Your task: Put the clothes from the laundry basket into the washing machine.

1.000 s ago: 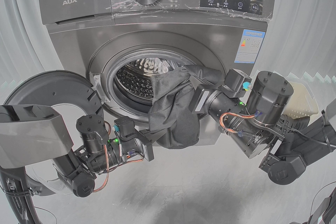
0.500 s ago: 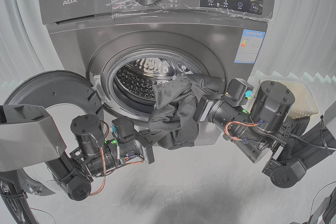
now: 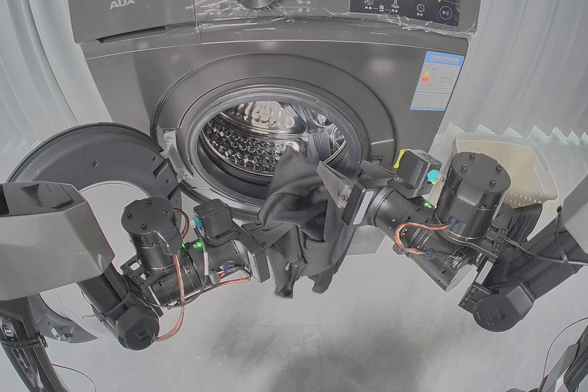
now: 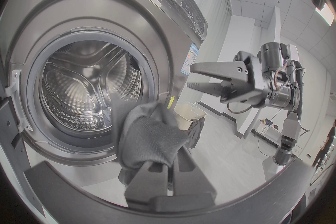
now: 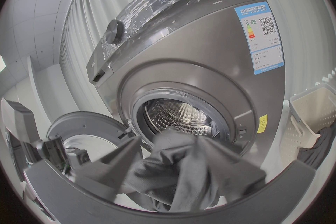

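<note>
Pale grey floor (image 3: pixel 343 326) is carrying the washing machine (image 3: pixel 269 59); white laundry basket (image 3: pixel 531 168) is standing beside it, robot's right.

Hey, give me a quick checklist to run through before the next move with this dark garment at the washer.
1. Washer door open: ok.
2. Inside, drum unobstructed: ok.
3. Grip: left end effector shut on dark garment: ok.
4. Release: right end effector open: ok.
5. Cloth clear of right end effector: cannot tell.
6. Load: dark garment inside drum: not ok, hangs outside in front of the opening.
</note>
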Motion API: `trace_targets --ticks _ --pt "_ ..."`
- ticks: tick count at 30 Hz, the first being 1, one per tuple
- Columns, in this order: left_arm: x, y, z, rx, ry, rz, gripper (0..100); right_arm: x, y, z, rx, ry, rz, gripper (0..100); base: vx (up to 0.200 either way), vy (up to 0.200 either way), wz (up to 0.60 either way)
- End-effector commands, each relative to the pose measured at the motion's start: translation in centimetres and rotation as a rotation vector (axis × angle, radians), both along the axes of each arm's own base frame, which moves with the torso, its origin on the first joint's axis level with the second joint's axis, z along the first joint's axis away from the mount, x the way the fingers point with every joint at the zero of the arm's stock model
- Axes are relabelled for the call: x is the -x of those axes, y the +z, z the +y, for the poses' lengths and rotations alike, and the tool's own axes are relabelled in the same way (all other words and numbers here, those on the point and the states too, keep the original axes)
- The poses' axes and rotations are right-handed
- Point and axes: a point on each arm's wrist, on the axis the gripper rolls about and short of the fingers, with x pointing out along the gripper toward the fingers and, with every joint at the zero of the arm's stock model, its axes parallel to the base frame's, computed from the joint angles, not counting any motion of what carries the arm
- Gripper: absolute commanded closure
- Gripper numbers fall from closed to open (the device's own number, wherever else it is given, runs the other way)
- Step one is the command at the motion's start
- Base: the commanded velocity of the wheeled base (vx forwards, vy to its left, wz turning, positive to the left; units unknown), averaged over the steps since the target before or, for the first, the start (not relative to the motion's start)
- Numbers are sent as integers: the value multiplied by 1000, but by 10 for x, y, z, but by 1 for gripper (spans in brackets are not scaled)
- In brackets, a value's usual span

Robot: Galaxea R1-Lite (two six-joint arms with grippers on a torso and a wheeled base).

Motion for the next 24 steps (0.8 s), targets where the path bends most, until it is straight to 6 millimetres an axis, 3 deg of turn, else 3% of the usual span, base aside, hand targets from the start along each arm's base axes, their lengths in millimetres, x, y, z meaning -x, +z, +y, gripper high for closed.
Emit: trace_targets --ticks 1,24 --pt "-1 3 -1 9 2 -11 100 -5 -10 -4 34 -21 21 0 0 0 0" --pt "-24 30 -7 102 166 -112 100 6 -58 -24 188 -1 154 0 0 0 0"
